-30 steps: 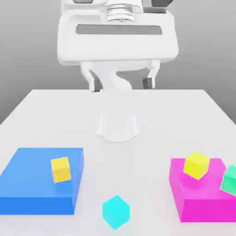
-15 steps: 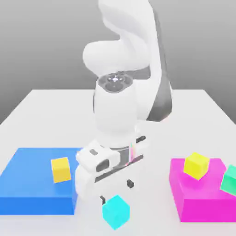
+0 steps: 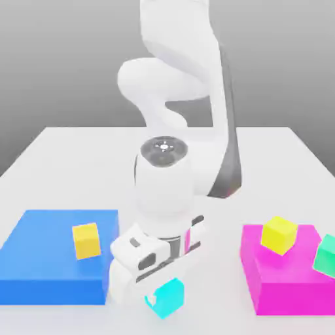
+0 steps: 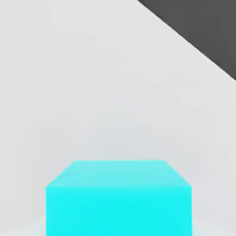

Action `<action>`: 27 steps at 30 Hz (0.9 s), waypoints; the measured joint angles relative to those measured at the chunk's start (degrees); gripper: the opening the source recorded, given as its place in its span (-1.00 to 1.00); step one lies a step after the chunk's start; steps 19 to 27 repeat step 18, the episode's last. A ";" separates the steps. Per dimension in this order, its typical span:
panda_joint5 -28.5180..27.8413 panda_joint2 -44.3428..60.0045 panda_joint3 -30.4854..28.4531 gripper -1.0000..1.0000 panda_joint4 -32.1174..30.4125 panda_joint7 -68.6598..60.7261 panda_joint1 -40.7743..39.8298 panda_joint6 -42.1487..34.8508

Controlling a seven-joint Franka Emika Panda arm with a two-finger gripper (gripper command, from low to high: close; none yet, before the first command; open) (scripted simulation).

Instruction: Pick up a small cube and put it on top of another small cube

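- The cyan cube (image 3: 167,296) sits on the white table (image 3: 59,157) at the near edge, between the blue block (image 3: 46,252) and the magenta block (image 3: 281,284); the hand view shows it close up (image 4: 119,198).
- The gripper (image 3: 157,296) is down over this cube, its fingers closed on it.
- A yellow cube (image 3: 86,240) rests on the blue block at the exterior view's left.
- A second yellow cube (image 3: 279,234) and a green cube (image 3: 325,254) lie tilted on the magenta block at the exterior view's right.
- The white arm (image 3: 176,124) rises behind.
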 joint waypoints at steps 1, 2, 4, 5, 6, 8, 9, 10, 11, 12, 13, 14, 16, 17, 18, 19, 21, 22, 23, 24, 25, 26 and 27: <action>-0.44 -1.39 0.88 -1.00 0.68 0.17 0.91 -2.12; -0.76 -2.53 2.17 -1.00 1.81 0.16 2.21 -4.42; -1.31 -4.24 5.04 -1.00 4.35 0.05 5.03 -8.72; -1.61 -5.01 6.49 -1.00 5.59 0.03 6.54 -10.72; -1.92 -5.78 7.91 -1.00 6.84 0.00 8.41 -12.76; -2.59 -7.42 10.63 -1.00 9.67 -0.05 13.68 -17.19; -3.06 -8.29 12.05 -1.00 11.43 -0.06 16.59 -19.78; -3.59 -9.26 13.46 -1.00 13.45 -0.09 19.58 -22.73; -4.16 -8.98 14.06 -1.00 14.73 0.01 21.64 -23.65; -4.61 -7.90 14.04 -1.00 15.07 0.16 21.73 -22.91; -5.01 -6.41 14.00 -1.00 14.93 0.37 21.73 -21.30; -5.41 -4.75 13.89 -1.00 14.55 0.60 21.78 -19.27; -5.64 -3.81 13.85 1.00 14.33 0.74 21.81 -18.12; -5.64 -3.81 13.85 1.00 14.33 0.74 21.81 -18.12; -5.64 -3.81 13.85 1.00 14.33 0.74 21.81 -18.12; -5.64 -3.81 13.85 1.00 14.33 0.74 21.81 -18.12; -5.64 -3.81 13.85 1.00 14.33 0.74 21.81 -18.12; -5.64 -3.81 13.85 1.00 14.33 0.74 21.81 -18.12; -5.64 -3.81 13.85 1.00 14.33 0.74 21.81 -18.12; -5.64 -3.81 13.85 1.00 14.33 0.74 21.81 -18.12; -5.64 -3.81 13.85 1.00 14.33 0.74 21.81 -18.12; -5.64 -3.81 13.85 1.00 14.33 0.74 21.81 -18.12; -5.64 -3.81 13.85 1.00 14.33 0.74 21.81 -18.12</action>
